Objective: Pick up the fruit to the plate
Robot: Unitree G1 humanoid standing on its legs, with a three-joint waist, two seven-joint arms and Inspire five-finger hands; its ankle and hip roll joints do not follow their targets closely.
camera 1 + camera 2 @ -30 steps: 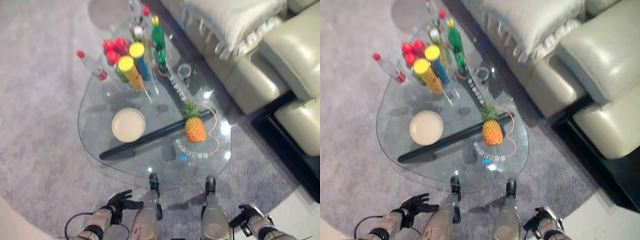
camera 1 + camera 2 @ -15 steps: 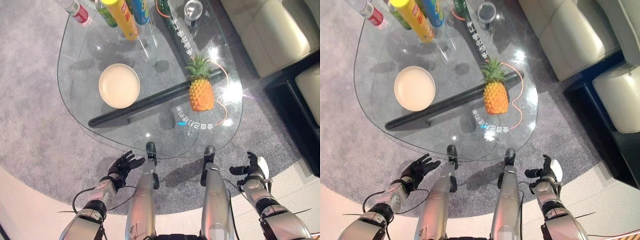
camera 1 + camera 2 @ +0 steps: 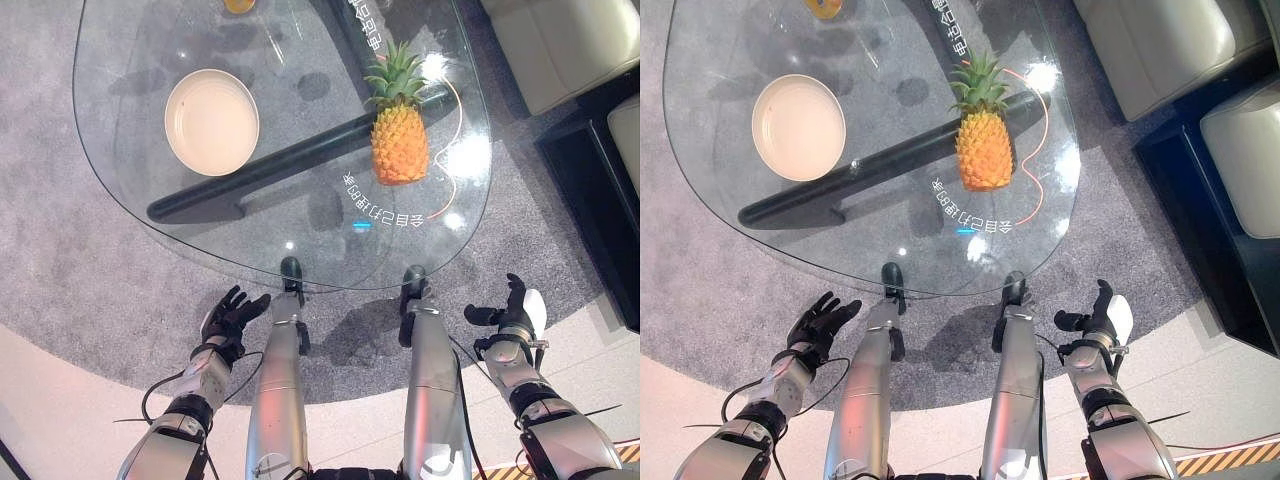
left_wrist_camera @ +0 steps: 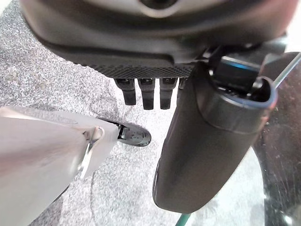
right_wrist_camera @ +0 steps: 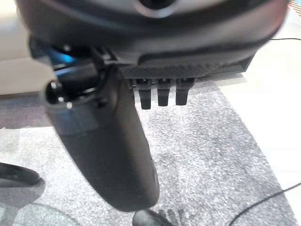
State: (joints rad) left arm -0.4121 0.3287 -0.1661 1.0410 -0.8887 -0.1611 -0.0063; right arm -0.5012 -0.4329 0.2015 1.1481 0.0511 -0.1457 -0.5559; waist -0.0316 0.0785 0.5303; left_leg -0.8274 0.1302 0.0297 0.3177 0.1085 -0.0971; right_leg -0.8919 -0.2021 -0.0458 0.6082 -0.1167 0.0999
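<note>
Lying pineapple (image 3: 399,146) right of plate (image 3: 211,122), both hands empty.

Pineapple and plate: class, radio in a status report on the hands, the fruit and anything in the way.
Left robot hand and right robot hand open, low over carpet. Pineapple on its side on glass table, plate empty. Path between them clear.
</note>
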